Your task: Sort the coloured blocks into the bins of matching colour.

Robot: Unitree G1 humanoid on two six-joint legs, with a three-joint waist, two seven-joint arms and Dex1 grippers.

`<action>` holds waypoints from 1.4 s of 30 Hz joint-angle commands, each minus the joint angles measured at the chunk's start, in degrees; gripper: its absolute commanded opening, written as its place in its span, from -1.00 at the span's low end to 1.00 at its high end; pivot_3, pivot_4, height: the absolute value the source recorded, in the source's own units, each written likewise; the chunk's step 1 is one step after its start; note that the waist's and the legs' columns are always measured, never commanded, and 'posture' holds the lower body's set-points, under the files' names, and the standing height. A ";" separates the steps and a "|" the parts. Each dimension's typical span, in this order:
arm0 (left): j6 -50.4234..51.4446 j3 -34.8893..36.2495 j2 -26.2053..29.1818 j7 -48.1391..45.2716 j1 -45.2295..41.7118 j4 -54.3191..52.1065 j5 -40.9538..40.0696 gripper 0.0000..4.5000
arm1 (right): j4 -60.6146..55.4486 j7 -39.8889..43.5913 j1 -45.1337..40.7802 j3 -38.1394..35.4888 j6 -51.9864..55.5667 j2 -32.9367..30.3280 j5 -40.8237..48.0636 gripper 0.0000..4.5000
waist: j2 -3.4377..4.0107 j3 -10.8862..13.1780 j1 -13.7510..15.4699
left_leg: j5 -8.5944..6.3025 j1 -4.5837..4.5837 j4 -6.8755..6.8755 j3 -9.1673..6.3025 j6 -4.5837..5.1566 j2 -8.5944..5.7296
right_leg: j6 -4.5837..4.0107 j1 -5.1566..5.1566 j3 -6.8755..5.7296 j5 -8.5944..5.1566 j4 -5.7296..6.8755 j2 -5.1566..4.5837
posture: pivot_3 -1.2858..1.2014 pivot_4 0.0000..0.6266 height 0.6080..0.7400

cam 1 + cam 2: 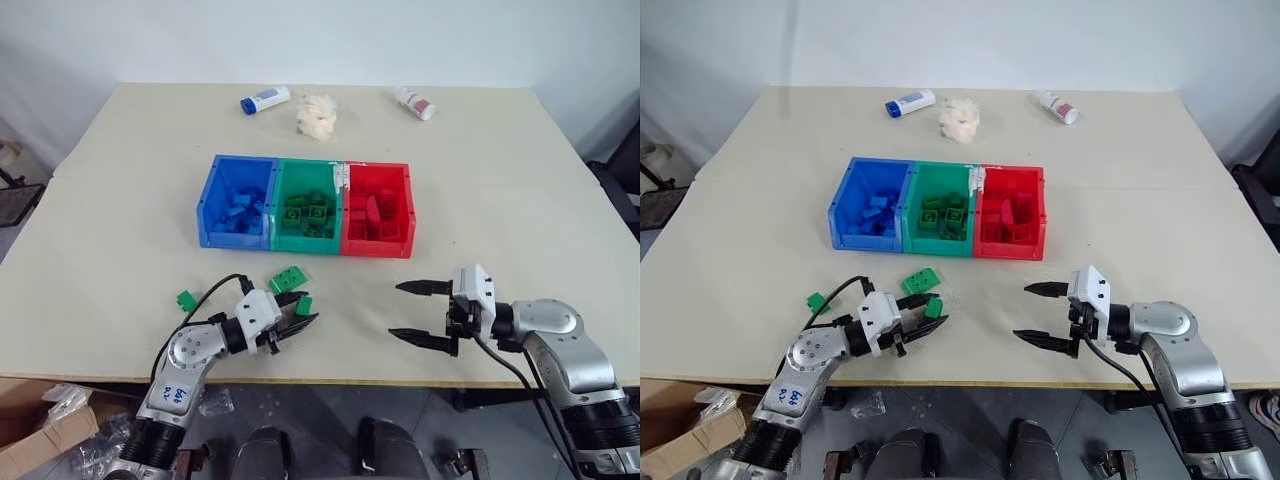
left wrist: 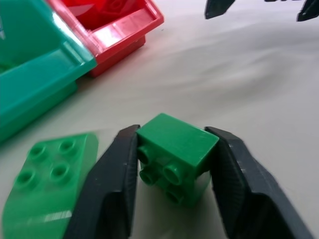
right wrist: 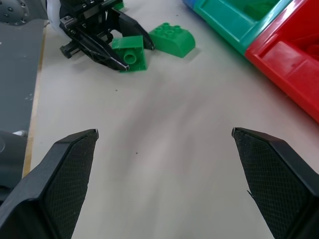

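Three joined bins sit mid-table: blue [image 1: 232,240], green [image 1: 305,243] and red [image 1: 375,248], each with bricks of its own colour inside. In front of them my left gripper [image 1: 303,310] is shut on a small green block [image 2: 177,149] resting on the table, one finger [image 2: 107,184] pressed to each side. A larger rounded green block [image 1: 289,279] lies just beyond it, and a tiny green block [image 1: 186,299] lies further left. My right gripper [image 1: 425,312] hangs open over bare table to the right, pointing toward the left gripper, with nothing between its fingers.
At the table's far edge lie a white bottle with a blue cap [image 1: 264,99], a crumpled tissue [image 1: 318,115] and a white bottle with a red label [image 1: 414,102]. A cardboard box [image 1: 40,430] sits on the floor at the lower left.
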 commanded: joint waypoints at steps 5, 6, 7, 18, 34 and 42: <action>2.40 1.01 -0.37 -1.45 -2.16 -2.80 -4.28 -0.27 | -3.84 -2.15 0.10 -1.83 1.39 -0.55 1.64 1.00 | 0.00 0.00 -0.04 | 0.00 -0.01 0.00 0.01 0.00 0.00 | 0.01 0.00 0.00 0.00 0.01 0.00 | 0.03 -0.52 1.00; 2.94 1.63 -0.86 -0.17 -3.15 -3.35 -4.42 -0.27 | -4.16 -2.42 0.11 -2.25 1.59 -0.52 2.05 1.00 | 0.00 0.00 0.03 | 0.00 -0.01 0.00 0.01 0.00 0.00 | 0.01 0.00 0.00 0.00 0.00 0.00 | 0.03 -0.52 1.00; 3.81 2.21 -1.29 1.20 -4.26 -3.67 -4.42 -0.27 | -4.41 -2.69 0.17 -2.76 1.79 -0.48 2.53 1.00 | 0.00 0.00 0.13 | 0.01 -0.01 0.01 -0.01 0.01 0.00 | 0.01 0.00 0.00 0.00 0.00 0.00 | 0.03 -0.52 1.00; 3.49 4.65 -4.86 9.55 -22.72 9.17 -0.51 -0.27 | -5.15 -6.53 -0.44 -8.55 1.98 2.08 8.16 1.00 | -0.03 0.02 0.16 | 0.02 -0.04 0.01 -0.03 0.03 -0.08 | 0.12 0.09 -0.01 0.07 -0.02 0.00 | 0.03 -0.52 1.00; -7.57 5.17 -5.35 3.70 -38.14 32.85 0.21 0.97 | -5.20 -9.81 -0.48 -10.35 0.93 3.64 8.96 1.00 | -0.07 0.04 -0.10 | 0.03 -0.12 -0.07 0.00 0.09 -0.15 | 0.25 0.09 -0.02 0.13 -0.28 0.00 | 0.03 -0.52 1.00; 4.91 8.44 6.55 -7.39 -18.16 6.68 -8.34 0.97 | -3.74 -6.59 -2.97 -7.98 2.32 2.68 8.78 1.00 | -0.06 0.04 -0.45 | 0.04 -0.07 -0.03 -0.02 0.08 -0.14 | 0.25 0.07 0.07 0.14 -0.15 0.01 | 0.03 -0.52 1.00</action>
